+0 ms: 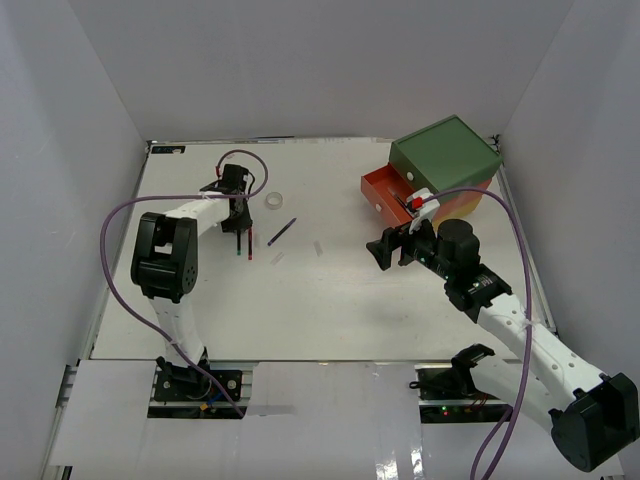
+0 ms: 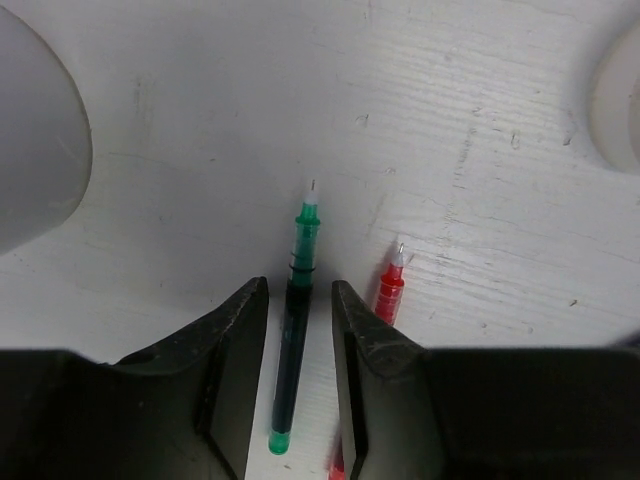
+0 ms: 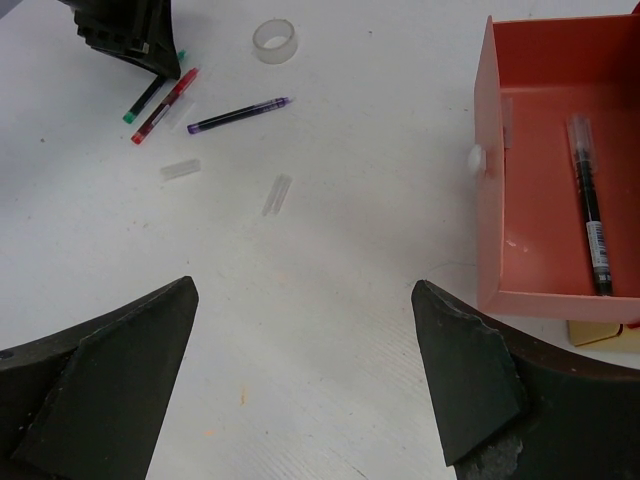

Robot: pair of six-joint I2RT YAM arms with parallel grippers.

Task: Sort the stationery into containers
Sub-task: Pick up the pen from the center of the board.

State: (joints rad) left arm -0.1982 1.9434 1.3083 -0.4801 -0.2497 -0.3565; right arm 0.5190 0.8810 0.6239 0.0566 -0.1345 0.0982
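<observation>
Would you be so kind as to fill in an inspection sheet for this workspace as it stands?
Surface: white table, no spills seen.
Job's things: chest at the far right, its orange-red drawer pulled open with one dark pen inside; green pen and red pen side by side at the left; purple pen and clear tape roll mid-table.
Clutter: three small clear tubes, likely pen caps, lying loose.
Claws: left claw down over the green pen, jaws either side of it, narrow gaps showing; right claw wide open, empty, above the table near the drawer.
Cables: a purple cable loops out from the left arm, another from the right.
Surroundings: plain white walls; nothing else seen.
</observation>
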